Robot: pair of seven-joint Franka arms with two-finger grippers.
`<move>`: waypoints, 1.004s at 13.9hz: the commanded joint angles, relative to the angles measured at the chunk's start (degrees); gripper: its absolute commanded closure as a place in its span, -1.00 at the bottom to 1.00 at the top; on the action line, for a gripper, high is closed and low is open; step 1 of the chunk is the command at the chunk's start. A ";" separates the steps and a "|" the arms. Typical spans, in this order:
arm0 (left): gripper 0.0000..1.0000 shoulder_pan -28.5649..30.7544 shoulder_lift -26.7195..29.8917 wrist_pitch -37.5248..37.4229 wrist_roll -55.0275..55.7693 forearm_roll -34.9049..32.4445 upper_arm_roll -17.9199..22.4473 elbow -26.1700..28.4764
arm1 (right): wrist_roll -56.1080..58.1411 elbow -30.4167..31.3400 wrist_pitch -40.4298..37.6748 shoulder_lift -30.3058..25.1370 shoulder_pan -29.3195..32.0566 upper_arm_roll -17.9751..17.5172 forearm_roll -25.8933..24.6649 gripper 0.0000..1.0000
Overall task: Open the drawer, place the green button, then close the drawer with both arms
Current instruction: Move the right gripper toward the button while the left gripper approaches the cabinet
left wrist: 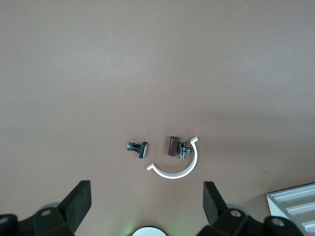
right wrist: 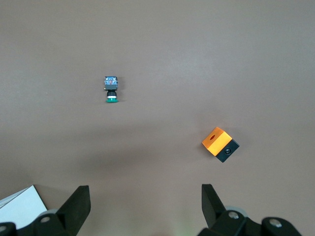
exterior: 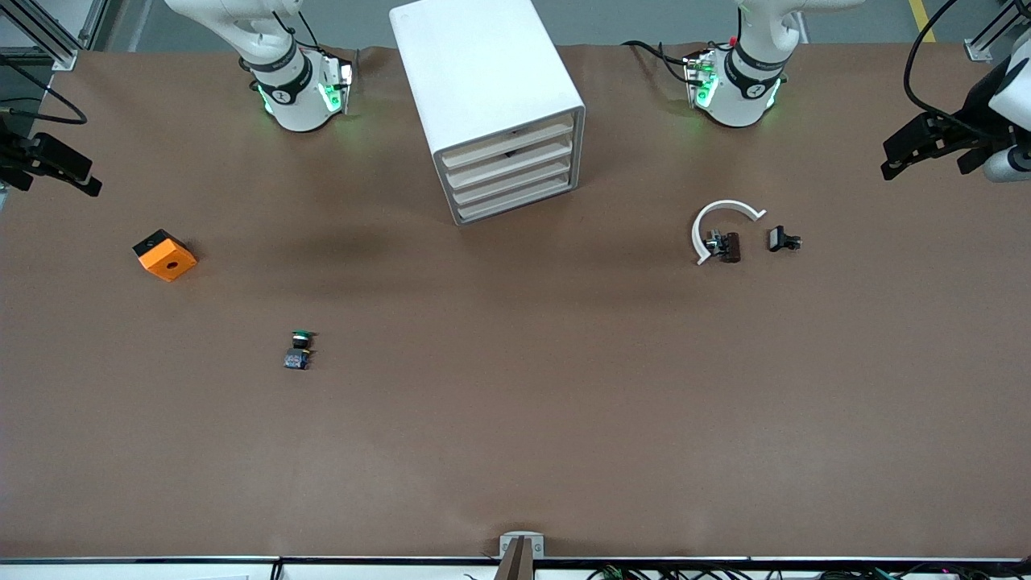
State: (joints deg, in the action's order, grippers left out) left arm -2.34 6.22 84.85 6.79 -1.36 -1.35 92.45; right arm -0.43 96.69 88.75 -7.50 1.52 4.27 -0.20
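Both arms are parked up high by their bases, just waiting. The left gripper (left wrist: 145, 206) has its fingers spread wide with nothing in them. It hangs over the brown table (exterior: 515, 419) toward the left arm's end. Down below it are a white arc (left wrist: 178, 167) with a brown part (left wrist: 172, 146) tucked inside the curve, and a small black part (left wrist: 138, 148) just beside them but not touching. A corner of the cabinet (left wrist: 295, 201) peeks into the left wrist view.

The right gripper (right wrist: 145, 206) is the same deal: fingers wide, holding nothing. It is over the table toward the right arm's end. The button (right wrist: 111, 90) lies on its side well out ahead of those fingers, out in the open, green cap at one end and blue base at the other. The orange block (right wrist: 220, 144) sits on the table well apart from the button.

The cabinet stands between the two bases, turned at a bit of an angle. All four drawers are shut, including the top drawer (exterior: 509, 140). The button is nearer the front camera than the cabinet, well apart from it.
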 commanded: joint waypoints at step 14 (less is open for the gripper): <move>-1.00 -1.79 -16.66 2.51 9.88 1.01 -1.20 -6.49 | 0.69 -4.83 -0.94 9.13 0.32 -0.40 -0.50 -1.00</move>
State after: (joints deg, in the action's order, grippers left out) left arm -3.45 -7.14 86.78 12.40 -1.25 -2.09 88.30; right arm -0.42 95.18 88.56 -5.12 1.56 4.23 -0.19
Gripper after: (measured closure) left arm 0.000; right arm 0.000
